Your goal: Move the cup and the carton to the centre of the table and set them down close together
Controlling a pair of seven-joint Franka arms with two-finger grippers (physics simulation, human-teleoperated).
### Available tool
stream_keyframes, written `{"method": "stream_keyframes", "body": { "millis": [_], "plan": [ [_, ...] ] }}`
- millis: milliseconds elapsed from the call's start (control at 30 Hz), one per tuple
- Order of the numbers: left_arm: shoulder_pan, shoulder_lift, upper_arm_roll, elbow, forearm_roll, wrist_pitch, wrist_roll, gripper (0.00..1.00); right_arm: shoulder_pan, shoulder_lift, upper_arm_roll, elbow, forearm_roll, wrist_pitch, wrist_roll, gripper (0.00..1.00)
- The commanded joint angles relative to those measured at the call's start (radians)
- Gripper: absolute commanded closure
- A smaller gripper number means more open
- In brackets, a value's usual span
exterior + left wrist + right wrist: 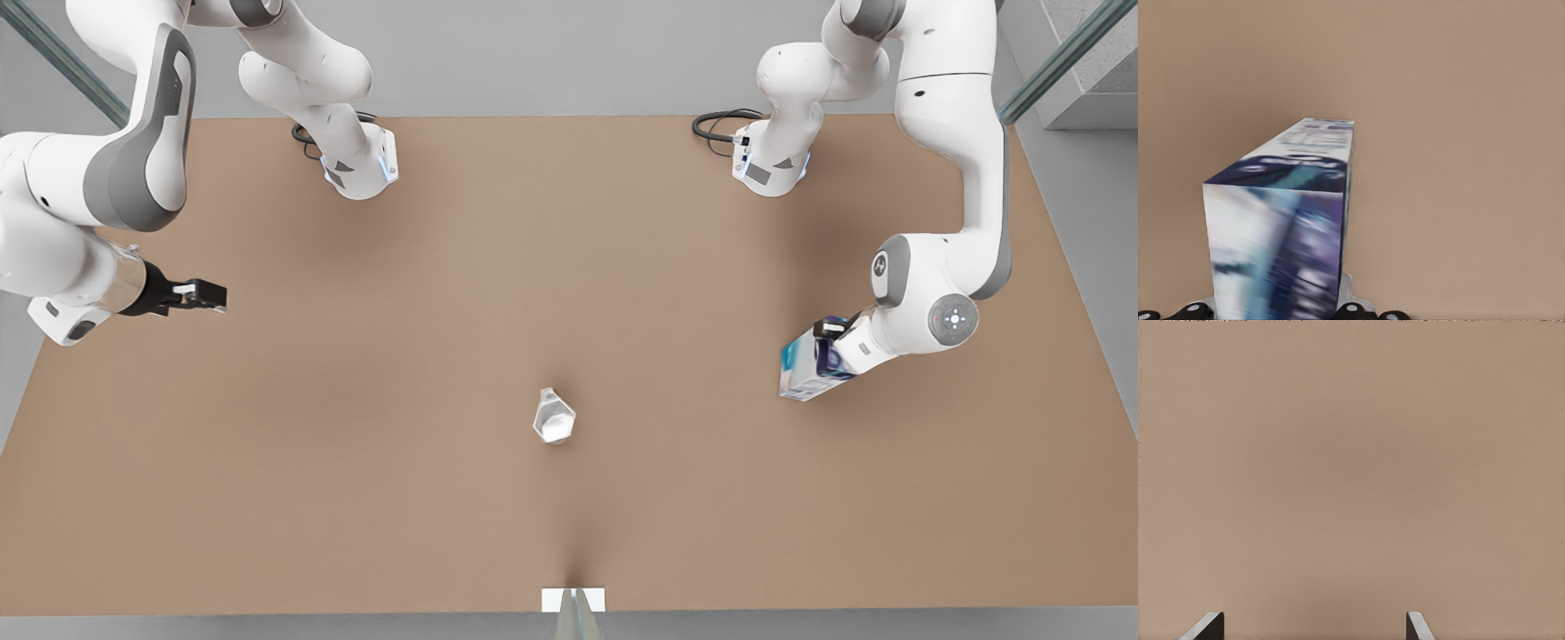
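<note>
**A:** Item one, the cup [554, 418]?

**B:** Pale, faceted, no handle. It stands free on the counter [373, 462], near the middle, a little toward the edge with the white tab [573, 600]. Nothing touches it.

**A:** Item two, the carton [811, 360]?

**B:** Blue, purple and teal print, white sides. Held at the front view's right, tilted, well apart from the cup. Whether its lower end touches the counter I cannot tell.

**A:** Held by which arm?

**B:** The left gripper [831, 342]. Its jaws are closed on the carton's end; in the left wrist view the carton [1288, 227] runs away from the camera over bare counter [1458, 133].

**A:** And the other?

**B:** The right gripper [206, 295] waits at the front view's left, above the counter, holding nothing. Its fingertips [1208, 627] stand wide apart over plain counter [1351, 467].
</note>
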Motion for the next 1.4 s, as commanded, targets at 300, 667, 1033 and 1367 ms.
{"method": "stream_keyframes", "body": {
  "millis": [300,667,1033,1367],
  "plan": [
    [-0.300,-0.080,-0.017,0.122,-0.184,-0.074,-0.881,0.43,-0.004,0.006,-0.002,0.002,-0.005,-0.002,0.000,0.00],
    [-0.659,0.254,-0.018,0.489,-0.282,-0.077,-1.388,0.41,-0.010,0.008,-0.005,0.002,-0.006,0.000,0.000,0.00],
    [-0.658,0.316,-0.017,0.498,-0.293,0.004,-1.381,0.00,-0.003,0.026,-0.002,0.002,-0.006,0.011,0.064,0.00],
    [-0.644,0.228,0.012,0.564,-0.282,-0.268,-1.382,0.00,0.001,0.048,0.000,-0.004,-0.015,0.057,0.066,0.00]
  ]
}}
